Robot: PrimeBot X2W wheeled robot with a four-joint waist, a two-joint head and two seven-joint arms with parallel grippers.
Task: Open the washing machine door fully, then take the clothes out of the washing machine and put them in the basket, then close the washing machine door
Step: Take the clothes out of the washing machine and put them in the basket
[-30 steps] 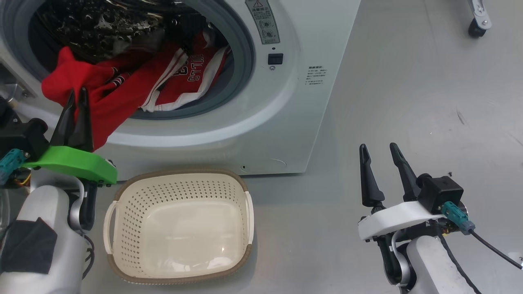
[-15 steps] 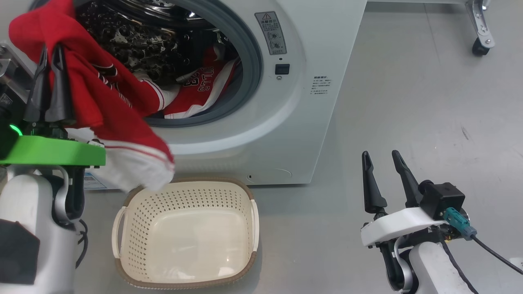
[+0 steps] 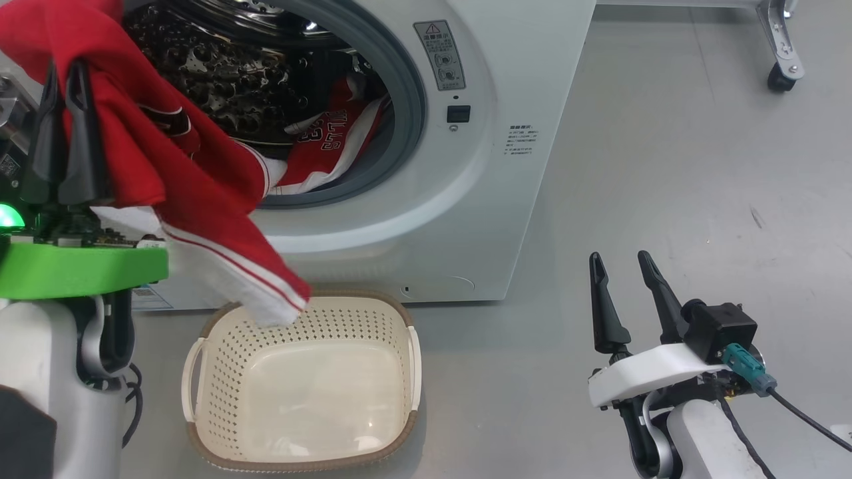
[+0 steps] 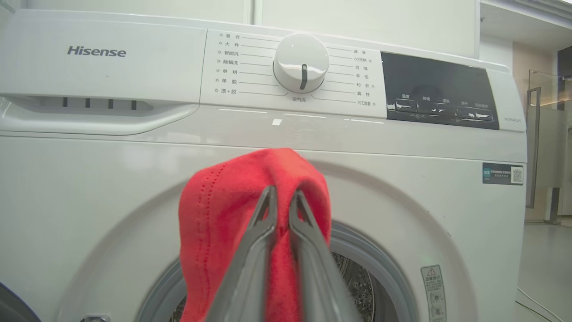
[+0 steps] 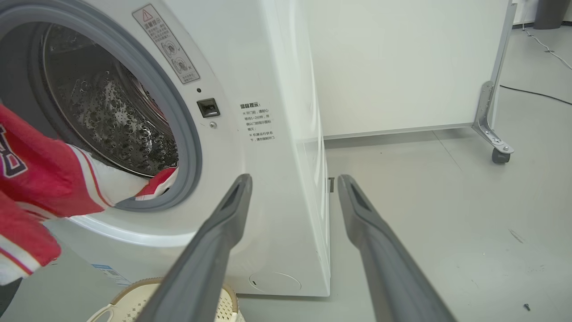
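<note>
The floor (image 3: 665, 166) is grey, smooth and a bit shiny. A big white washing machine (image 3: 479, 219) stands on it. A small cream basket (image 3: 319, 316) with little holes and a brown rim sits on the floor just in front of the washing machine, below its round opening. Off to the right and further back, a white panel (image 5: 402, 67) stands on a metal foot with a small black wheel (image 3: 777, 78). A thin black cable (image 5: 532, 93) lies on the floor near it. There is a short dark mark (image 3: 755, 216) on the floor, and a tiny screw (image 5: 527, 307) lies by itself.
</note>
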